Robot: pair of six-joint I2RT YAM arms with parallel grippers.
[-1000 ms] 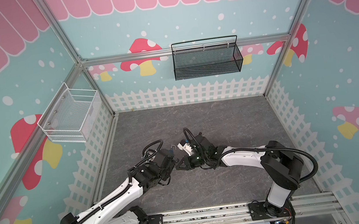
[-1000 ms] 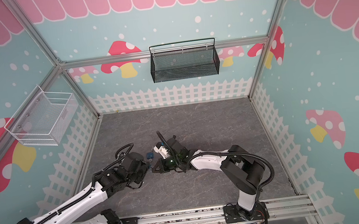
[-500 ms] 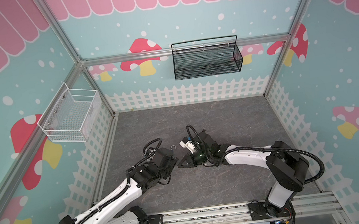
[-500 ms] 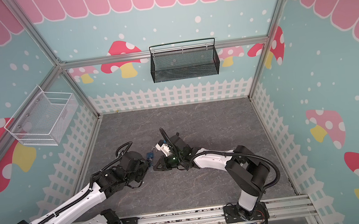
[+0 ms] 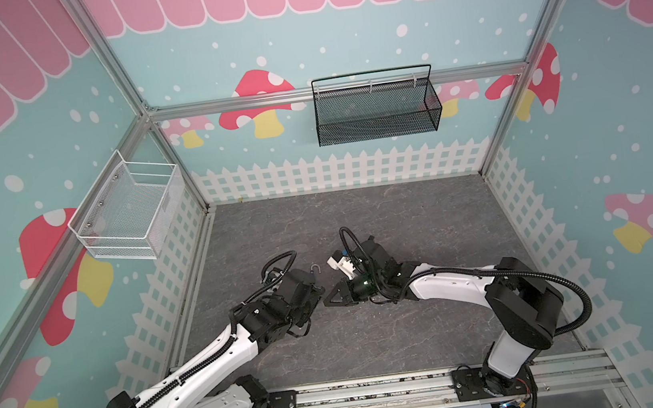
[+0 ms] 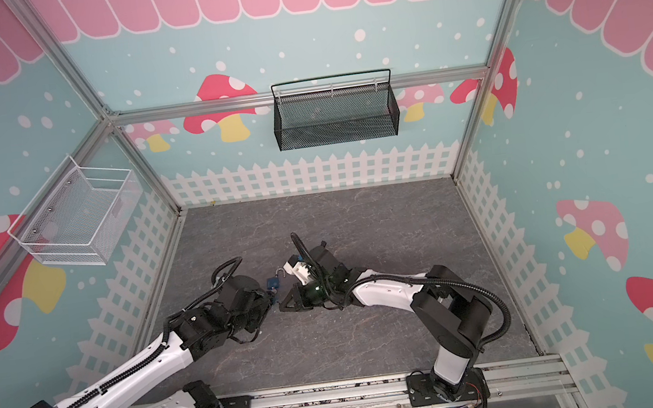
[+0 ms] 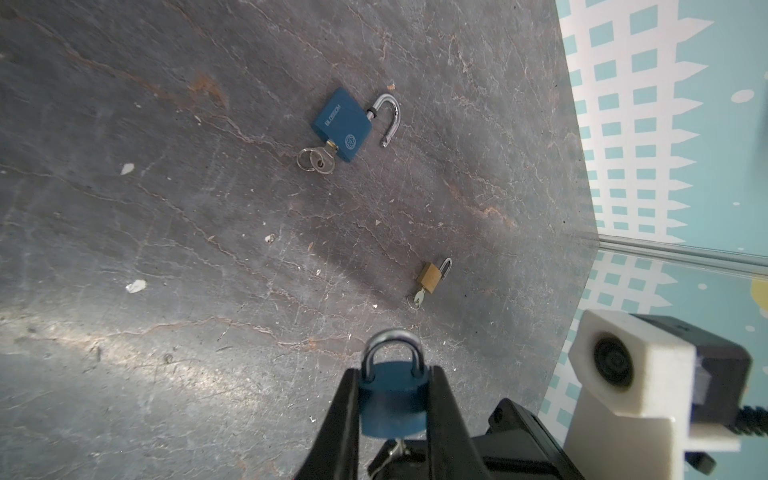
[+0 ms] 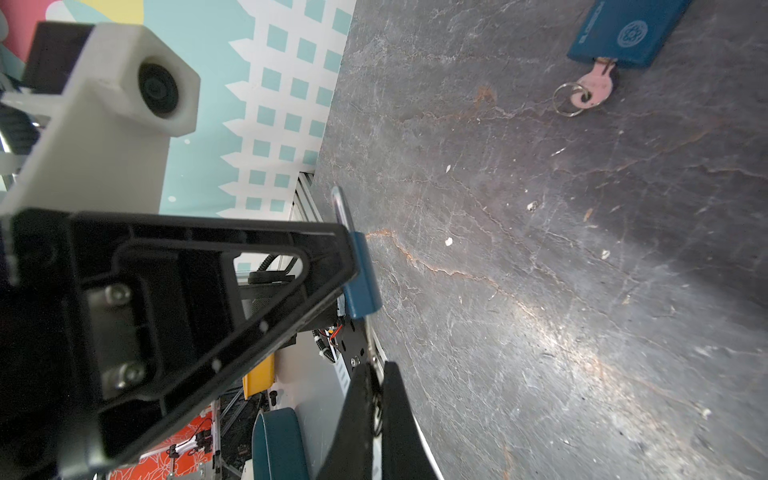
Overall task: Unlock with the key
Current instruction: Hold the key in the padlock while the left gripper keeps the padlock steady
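Note:
A small blue padlock (image 7: 392,407) with its silver shackle closed sits clamped between the fingers of my left gripper (image 7: 393,371), well above the grey floor. In the right wrist view the padlock (image 8: 361,274) shows edge-on at the tip of a left finger (image 8: 208,270). A silver key (image 7: 395,448) sits at the padlock's underside. My right gripper (image 8: 376,368) is shut on the key, whose ring shows between its fingers. In both top views the left gripper (image 5: 316,294) and the right gripper (image 5: 327,300) meet tip to tip over the floor's middle front.
A larger blue padlock (image 7: 341,124) lies on the floor with its shackle open and a key in it. A small brass padlock (image 7: 430,276) with a key lies nearer. A white wire basket (image 5: 125,215) hangs on the left wall, a black mesh basket (image 5: 374,109) on the back wall.
The right arm's wrist and elbow have shifted slightly while its fingertips stay at the left gripper. The left arm has hardly moved.

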